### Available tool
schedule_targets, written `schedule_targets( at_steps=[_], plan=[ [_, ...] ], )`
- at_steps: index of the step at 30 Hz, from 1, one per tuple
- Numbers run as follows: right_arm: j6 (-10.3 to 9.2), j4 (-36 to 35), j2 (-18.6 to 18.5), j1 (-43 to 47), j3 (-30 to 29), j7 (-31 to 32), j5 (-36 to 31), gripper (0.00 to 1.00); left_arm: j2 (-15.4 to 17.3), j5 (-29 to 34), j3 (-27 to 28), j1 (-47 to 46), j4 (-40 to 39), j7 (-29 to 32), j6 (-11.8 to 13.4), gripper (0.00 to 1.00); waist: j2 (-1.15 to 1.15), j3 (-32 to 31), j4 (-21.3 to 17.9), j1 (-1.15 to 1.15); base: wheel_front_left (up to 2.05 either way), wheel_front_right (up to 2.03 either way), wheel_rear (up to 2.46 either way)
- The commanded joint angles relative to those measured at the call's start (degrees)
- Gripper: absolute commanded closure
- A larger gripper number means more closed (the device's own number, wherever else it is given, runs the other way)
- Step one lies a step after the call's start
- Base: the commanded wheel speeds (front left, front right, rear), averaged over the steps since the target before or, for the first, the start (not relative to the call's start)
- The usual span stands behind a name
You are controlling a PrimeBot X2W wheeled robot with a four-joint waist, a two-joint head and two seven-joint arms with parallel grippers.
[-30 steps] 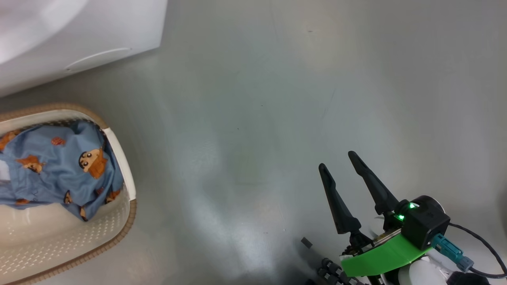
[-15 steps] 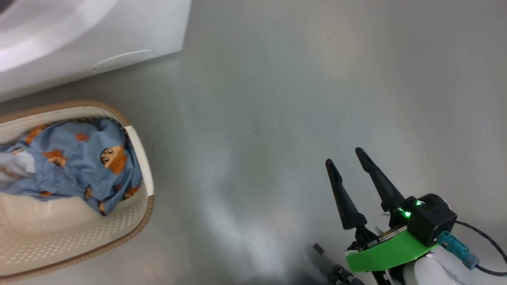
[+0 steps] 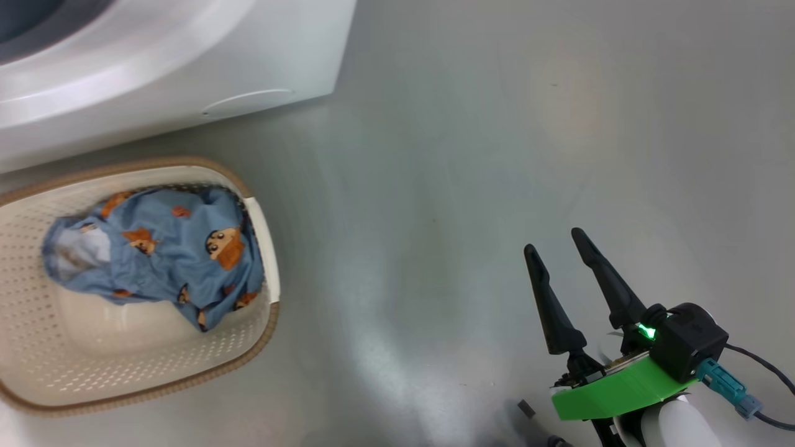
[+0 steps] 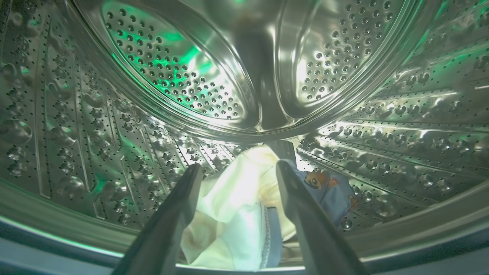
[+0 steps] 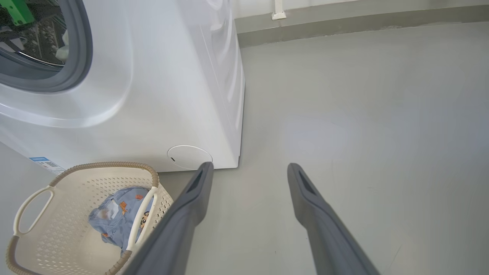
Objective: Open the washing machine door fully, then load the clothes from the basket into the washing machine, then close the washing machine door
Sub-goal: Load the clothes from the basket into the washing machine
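The washing machine [image 3: 186, 74] stands at the upper left, its door out of view. Inside its steel drum [image 4: 172, 76] my left gripper [image 4: 237, 166] is open and holds nothing. Below its fingers lie a cream piece [image 4: 229, 214] and a blue printed garment [image 4: 328, 191]. The cream basket [image 3: 37, 347] sits on the floor before the machine with one blue printed garment [image 3: 168, 254] of the clothes in it. My right gripper [image 3: 554, 240] hangs open over bare floor, well right of the basket. In the right wrist view, this gripper [image 5: 250, 165] points past the basket [image 5: 57, 229].
Grey floor [image 3: 466, 155] spreads to the right of the machine and basket. A wall base with a white fitting [image 5: 278, 15] runs behind the washing machine [image 5: 160, 76]. A round white service flap [image 5: 189, 156] sits low on the machine's front, above the basket.
The head camera has turned, so the whole picture has shifted rightward and more of the basket and machine shows. My right gripper stays open in about the same place.
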Motion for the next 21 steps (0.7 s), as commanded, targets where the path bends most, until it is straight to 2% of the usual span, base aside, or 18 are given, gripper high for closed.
schedule_targets(
  at_steps=[1, 13, 21],
  plan=[
    [0.09, -1.0, -0.5, -0.3, 1.0, -0.3, -0.9, 0.0, 2.0, -0.6, 0.4, 1.1, -0.9, -0.4, -0.2, 0.0, 0.0, -0.7, 0.9, 0.0, 0.0, 0.0, 0.0],
    [0.09, -1.1, -0.5, -0.7, -0.5, -0.3, -1.6, 0.0, 0.0, -2.7, 0.7, 4.3, -2.6, -1.2, -2.0, 0.0, 0.0, -2.0, 4.2, 0.0, 0.0, 0.0, 0.0],
    [0.09, -1.1, -0.5, -0.8, -1.5, -0.3, -2.0, 0.0, -2.5, -3.2, 0.6, 9.9, -10.1, -1.3, -2.6, 0.0, 0.0, -3.8, 6.6, 0.0, 0.0, 0.0, 0.0]
  ],
)
